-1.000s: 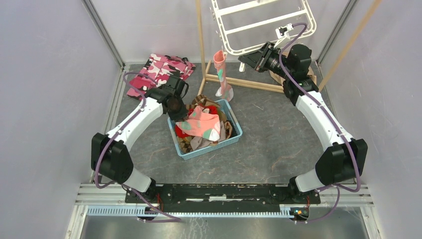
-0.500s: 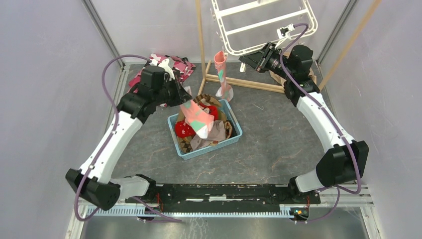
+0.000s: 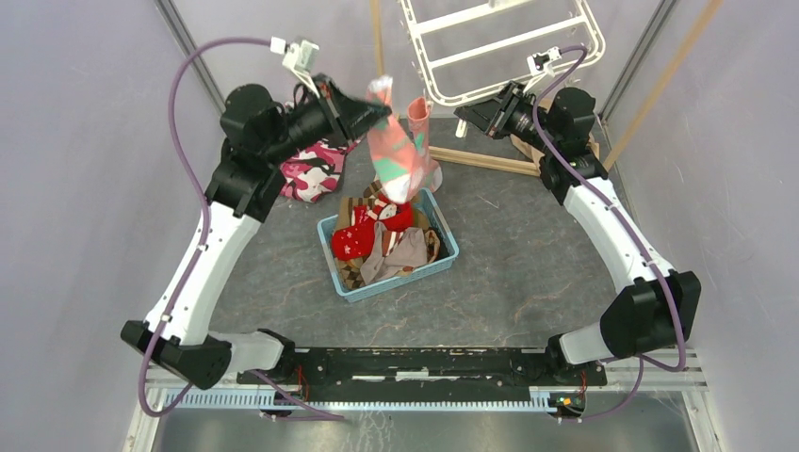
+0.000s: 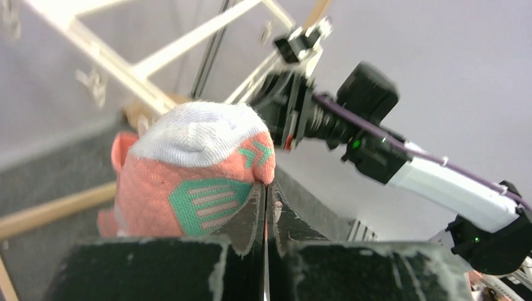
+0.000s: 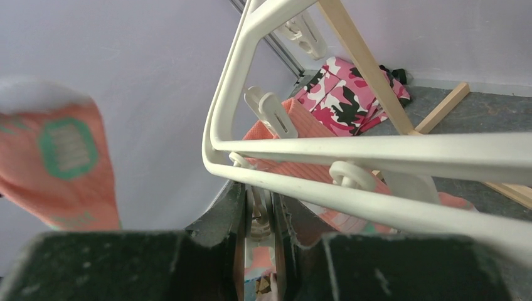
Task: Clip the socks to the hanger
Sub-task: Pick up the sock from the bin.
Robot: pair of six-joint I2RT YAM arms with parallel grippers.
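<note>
Grey walls are enclosing a dark table (image 3: 528, 273), and a blue basket (image 3: 446, 256) is sitting at its middle, holding red and brown socks (image 3: 350, 243). Left gripper (image 3: 381, 104) is hovering high near the far edge, its jaws pressing together on a pink sock (image 3: 394, 155) near its white end, and the sock is dangling from them. Right gripper (image 3: 462, 111) is reaching to the rim of the hanger (image 3: 499, 47) over the far edge, its jaws standing narrow and pinching a white peg (image 5: 257, 213). Another pink sock (image 3: 420, 118) is hanging from the rim, just beside the held one. A camouflage garment (image 3: 306, 174) is lying toward the far left corner
</note>
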